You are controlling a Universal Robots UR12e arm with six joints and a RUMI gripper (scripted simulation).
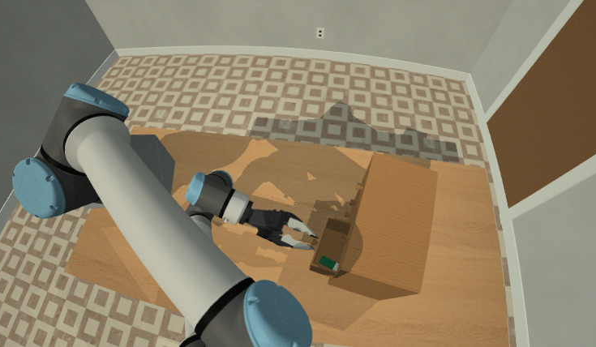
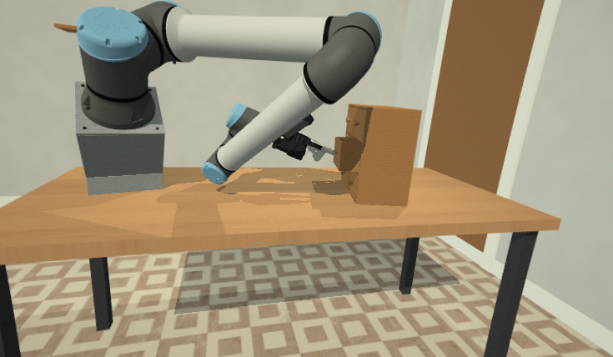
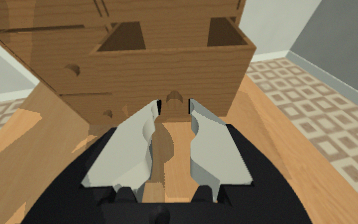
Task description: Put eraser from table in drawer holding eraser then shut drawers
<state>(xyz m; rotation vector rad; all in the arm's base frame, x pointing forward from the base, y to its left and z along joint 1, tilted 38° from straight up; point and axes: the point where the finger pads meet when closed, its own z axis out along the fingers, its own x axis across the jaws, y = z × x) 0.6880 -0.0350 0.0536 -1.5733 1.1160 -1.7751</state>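
Note:
The wooden chest stands upright at the right of the table. One middle drawer is pulled partly out. A green eraser lies in its near end. I see no eraser on the table top. My gripper is level with the drawer front, its fingers narrowly apart. The drawer's small knob sits just at the fingertips and is not clamped. Nothing is held between the fingers.
The table carries the grey robot pedestal at its left. The chest's other drawers look shut, with knobs such as one knob to the left. A brown door is behind the chest.

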